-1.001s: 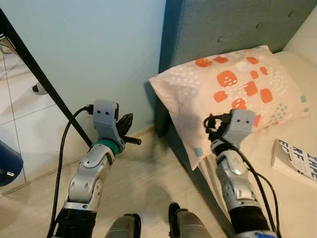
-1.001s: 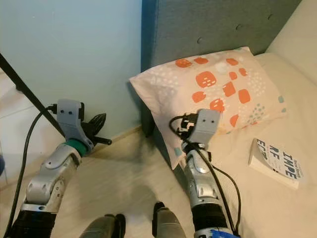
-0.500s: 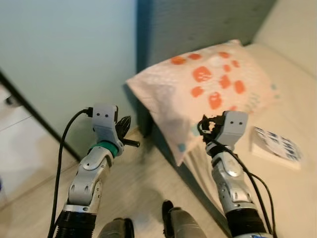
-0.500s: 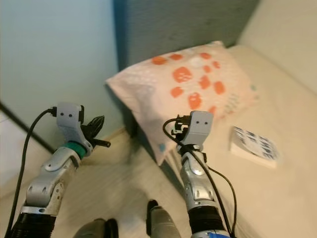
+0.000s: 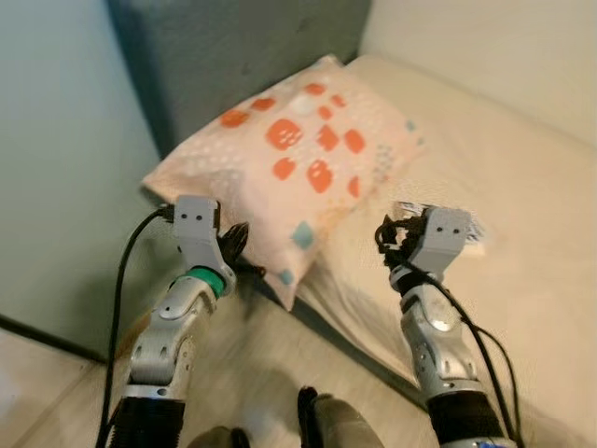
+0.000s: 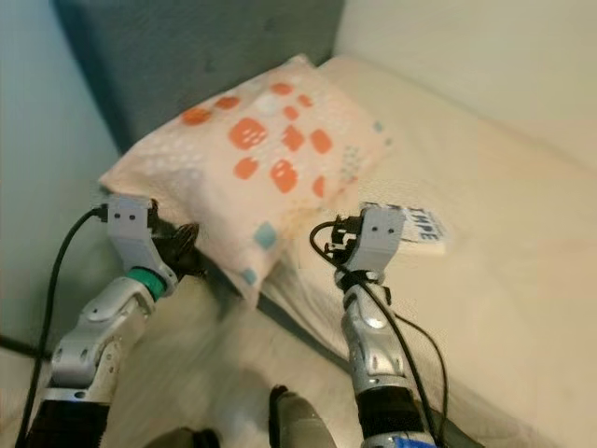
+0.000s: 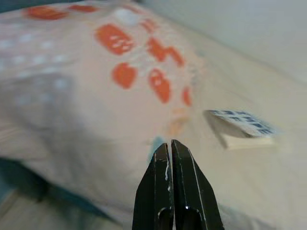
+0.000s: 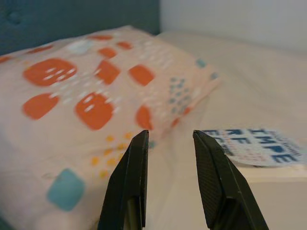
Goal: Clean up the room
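A pink pillow (image 5: 289,154) with orange patches lies against the headboard, its near corner hanging over the bed's edge. A white book (image 6: 422,225) with blue letters lies flat on the cream mattress (image 5: 504,177), right of the pillow. My left gripper (image 7: 168,144) is shut on nothing and hovers just in front of the pillow's overhanging corner. My right gripper (image 8: 170,136) is open and empty. It is held above the mattress's edge, pointing between the pillow (image 8: 81,100) and the book (image 8: 259,146).
A grey-blue padded headboard (image 5: 233,47) stands behind the pillow, with a teal wall (image 5: 56,140) to its left and a white wall (image 5: 485,47) behind the bed. Pale wooden floor (image 5: 256,373) lies beside the bed, under my arms.
The whole view has swung to the right, bringing more of the bed and the book in. The black pole and tiled floor have nearly left the picture. Both arms have moved but keep much the same place in view.
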